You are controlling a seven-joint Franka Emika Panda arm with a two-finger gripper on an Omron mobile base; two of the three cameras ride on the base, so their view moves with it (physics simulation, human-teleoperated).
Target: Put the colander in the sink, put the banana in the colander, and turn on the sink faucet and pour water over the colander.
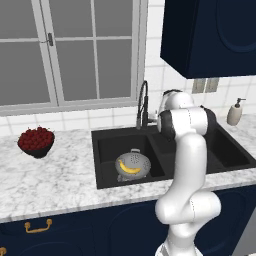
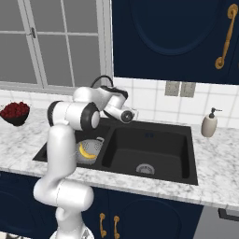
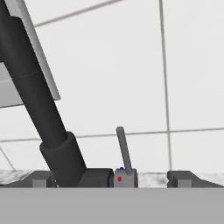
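Two steps look done: the banana (image 1: 130, 169) is lying in the colander (image 1: 133, 164), in the sink's (image 1: 105, 183) left basin. The gripper (image 3: 113, 180), released wide, is facing the sink faucet's (image 3: 48, 113) lever (image 3: 123, 148), probably at twelve o'clock, standing nearly upright.

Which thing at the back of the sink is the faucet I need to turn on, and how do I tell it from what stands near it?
Start at the black double sink in the marble counter, below the window. At its rear rim, near the divider, rises the faucet: tall, black and arched. The beige soap dispenser far to the right is short and pale.
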